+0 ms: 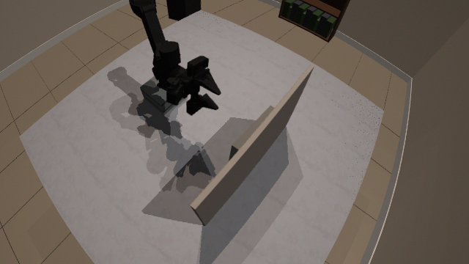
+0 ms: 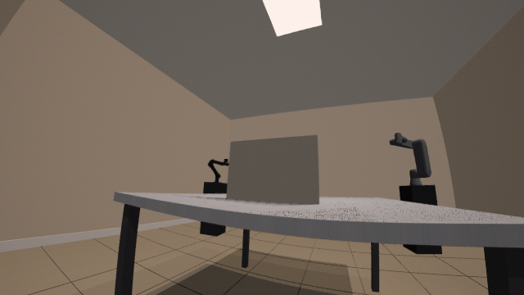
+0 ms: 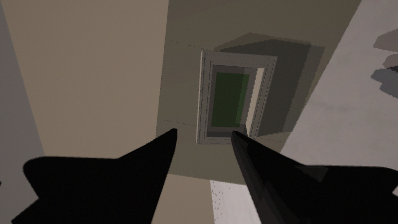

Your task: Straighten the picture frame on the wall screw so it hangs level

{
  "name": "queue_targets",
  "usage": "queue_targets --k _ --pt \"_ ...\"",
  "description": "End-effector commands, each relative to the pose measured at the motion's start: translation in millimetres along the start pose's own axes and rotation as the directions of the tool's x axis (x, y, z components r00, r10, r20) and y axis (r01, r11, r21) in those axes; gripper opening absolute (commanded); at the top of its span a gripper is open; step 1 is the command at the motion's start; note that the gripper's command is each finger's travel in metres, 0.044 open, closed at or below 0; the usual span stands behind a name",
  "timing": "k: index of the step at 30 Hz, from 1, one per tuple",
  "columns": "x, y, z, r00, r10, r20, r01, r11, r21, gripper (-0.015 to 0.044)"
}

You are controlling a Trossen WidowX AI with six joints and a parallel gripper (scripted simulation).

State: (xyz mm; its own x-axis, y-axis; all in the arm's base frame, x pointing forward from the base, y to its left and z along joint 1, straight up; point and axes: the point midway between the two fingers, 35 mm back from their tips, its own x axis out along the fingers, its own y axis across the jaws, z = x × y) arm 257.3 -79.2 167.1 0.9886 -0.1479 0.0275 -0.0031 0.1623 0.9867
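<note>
Facing picture frame (image 3: 235, 97), gripper (image 3: 204, 136) parted, bare

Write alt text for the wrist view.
A pale grey rectangular picture frame with a green centre hangs on a beige wall panel, seen from the arm's camera. The black gripper reaches toward it, jaws open and holding nothing, short of the frame. A grey table top shows at right.

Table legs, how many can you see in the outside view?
4. One at the near left, one at the near right edge, and two farther back, one left of middle, one right of middle. More may be hidden.
</note>
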Motion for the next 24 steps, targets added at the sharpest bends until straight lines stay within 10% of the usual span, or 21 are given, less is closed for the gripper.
queue_targets --k 1,24 --pt "1 -5 -1 1.0 -0.013 0.001 0.013 1.0 0.008 0.026" --pt "80 -5 -1 1.0 0.0 -0.001 0.0 1.0 0.004 0.026"
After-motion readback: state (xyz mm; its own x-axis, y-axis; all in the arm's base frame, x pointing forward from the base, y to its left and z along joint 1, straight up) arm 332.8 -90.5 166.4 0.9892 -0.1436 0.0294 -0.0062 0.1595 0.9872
